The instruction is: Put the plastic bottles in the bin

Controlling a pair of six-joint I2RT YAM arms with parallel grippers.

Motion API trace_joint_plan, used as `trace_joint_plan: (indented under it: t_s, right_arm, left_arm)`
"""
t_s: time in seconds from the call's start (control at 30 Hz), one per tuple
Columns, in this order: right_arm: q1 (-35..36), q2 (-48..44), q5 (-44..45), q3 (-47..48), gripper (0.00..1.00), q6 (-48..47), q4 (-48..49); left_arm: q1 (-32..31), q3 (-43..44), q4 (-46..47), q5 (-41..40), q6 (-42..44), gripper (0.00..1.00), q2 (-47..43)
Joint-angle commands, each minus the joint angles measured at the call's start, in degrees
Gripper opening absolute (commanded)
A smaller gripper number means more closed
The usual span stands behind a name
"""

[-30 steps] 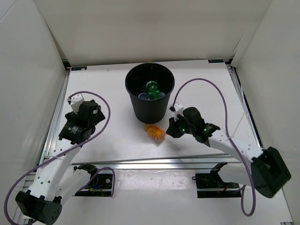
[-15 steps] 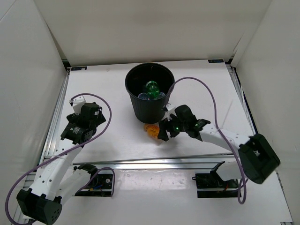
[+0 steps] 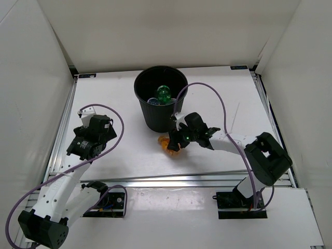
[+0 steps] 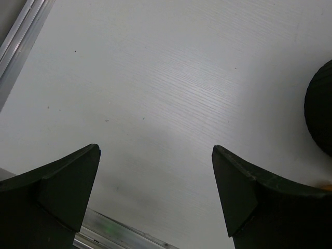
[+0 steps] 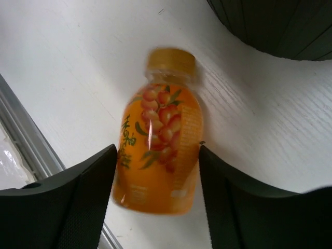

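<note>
The black bin (image 3: 155, 118) stands at mid-table and shows at the top right of the right wrist view (image 5: 280, 26). Inside it lie a green bottle (image 3: 164, 94) and a clear one (image 3: 152, 101). A short orange bottle (image 3: 169, 145) lies on its side just in front of the bin, cap pointing away from the wrist camera (image 5: 161, 150). My right gripper (image 3: 174, 142) (image 5: 157, 153) reaches over it, one finger touching each flank of the bottle. My left gripper (image 3: 95, 124) (image 4: 155, 181) hovers open over bare table at the left, holding nothing.
White walls enclose the table on three sides. An aluminium rail (image 3: 171, 179) runs along the near edge and another up the left side (image 4: 21, 36). The bin's wall (image 4: 321, 109) shows at the right of the left wrist view.
My right gripper swung left from beside the orange bottle, opened and came down around it. The bin shifted slightly left and away. The left arm stayed put.
</note>
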Motion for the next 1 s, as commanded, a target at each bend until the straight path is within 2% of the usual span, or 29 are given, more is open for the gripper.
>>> trace_joint_plan:
  t_s: [0.0,0.03,0.2,0.23,0.27,0.37,0.43,0.47,0.5,0.6,0.73,0.77,0.83,0.87,0.97]
  right_arm:
    - [0.30,0.93,-1.47,-1.61,0.65,-0.28,3.03]
    - [0.30,0.93,-2.25,-2.40,0.57,-0.28,3.03]
    - [0.30,-2.13,-2.79,-4.95,0.37,-0.28,0.57]
    - [0.30,-3.02,-2.79,-5.48,0.30,-0.28,-0.13]
    - [0.30,-3.90,-2.79,-6.00,0.27,-0.28,-0.75]
    - [0.30,-8.20,-2.79,-8.64,0.27,-0.80,-2.15]
    - [0.30,-11.37,-2.79,-10.04,0.38,-0.80,-2.77]
    - [0.30,-12.86,-2.79,-10.05,0.53,-0.80,-2.78]
    - [0.30,-13.39,-2.79,-10.05,0.60,-0.80,-2.78]
    - [0.30,-14.10,-2.17,-9.36,0.75,-0.80,-2.78]
    - [1.35,-14.10,-2.17,-5.49,0.81,-0.80,-2.16]
    - [2.05,-14.10,-2.87,-4.44,0.81,-0.80,-2.16]
    - [2.84,-13.41,-3.49,-1.46,0.81,-2.03,-2.68]
    - [3.63,-12.88,-3.49,-0.57,0.81,-2.03,-3.21]
    - [5.04,-12.35,-3.49,1.37,0.81,-2.65,-3.21]
  left_arm:
    - [0.28,2.44,-1.63,-1.53,0.71,1.00,-1.38]
    - [0.28,2.44,-2.15,-1.54,0.71,1.00,-1.38]
    - [0.28,1.92,-2.16,-1.54,-0.60,1.00,-1.91]
    - [0.28,1.92,-2.16,-1.54,-0.61,1.00,-1.91]
    - [0.28,1.31,-2.16,-1.54,-1.39,1.00,-1.91]
    - [0.28,0.69,-2.16,-1.54,-3.59,1.00,-1.91]
    - [0.28,-0.36,-1.55,-1.01,-4.29,1.00,-1.91]
    - [0.28,-0.89,-1.54,-1.01,-4.30,1.00,-1.91]
    - [0.28,-0.90,-1.54,-0.40,-4.30,1.00,-1.91]
    - [0.28,-1.51,-1.54,0.22,-4.83,1.00,-1.91]
    - [0.28,-2.13,-1.54,7.31,-4.57,1.00,-1.30]
    - [0.28,-2.13,-0.76,13.52,-4.56,1.00,-1.29]
    - [0.28,-2.13,1.33,20.75,-3.43,1.00,-0.67]
    - [0.28,-3.08,2.92,30.27,-2.64,1.00,-0.67]
    - [0.28,-6.16,7.77,44.56,-2.01,1.00,1.08]
